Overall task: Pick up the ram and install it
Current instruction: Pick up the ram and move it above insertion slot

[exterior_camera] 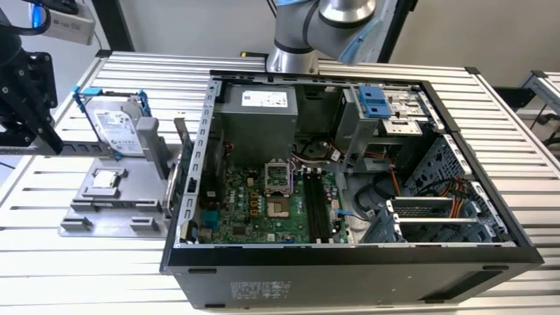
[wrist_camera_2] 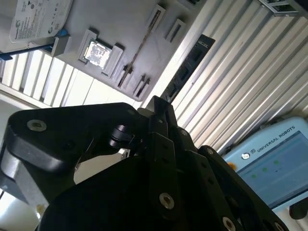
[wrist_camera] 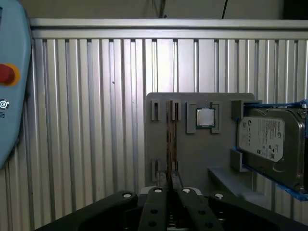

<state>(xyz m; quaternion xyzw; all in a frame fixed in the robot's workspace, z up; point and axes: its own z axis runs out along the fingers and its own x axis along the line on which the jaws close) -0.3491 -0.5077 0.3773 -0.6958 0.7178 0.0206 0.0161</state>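
1. gripper (wrist_camera: 169, 184): black fingers (wrist_camera: 159, 188) pressed together, closed on the ram. In the first wrist view the tips grip the ram, seen edge-on reaching out from between them.
2. ram (wrist_camera: 169, 139): held in the gripper above the grey fixture plate (wrist_camera: 192, 159), where another stick stands between small grey slot posts (wrist_camera: 154, 110) at both ends. Seen edge-on it's a long, thin, dark brownish strip, straight. In the exterior view it's the dark long bar sticking out from the gripper toward the hard drive.
3. On the same plate: processor chip (wrist_camera: 205, 117), square, silver, flat in its own pocket near one end of the other stick. Beyond the chip is the hard drive (wrist_camera: 269, 144) in a blue frame (exterior_camera: 79, 108), propped up in its holder on the side of the plate away from that stick.
4. The plate lies on a ribbed aluminium table (wrist_camera: 86, 120). A light-blue teach pendant (wrist_camera: 9, 96) with a red button sits on the table off that stick's side of the plate, apart from it.
5. computer case (exterior_camera: 350, 269): black, side open, on the exterior view's right of the plate. Whether it's touching or just beside, can't tell. Inside are a green motherboard (exterior_camera: 258, 203), long black memory slots (exterior_camera: 317, 203) and a grey power supply (exterior_camera: 258, 115) at the back.
6. Print: white label on the hard drive, labels on the power supply and on the case's near side, lettering on the pendant.
7. arm (exterior_camera: 324, 26): its grey base column stands behind the case.
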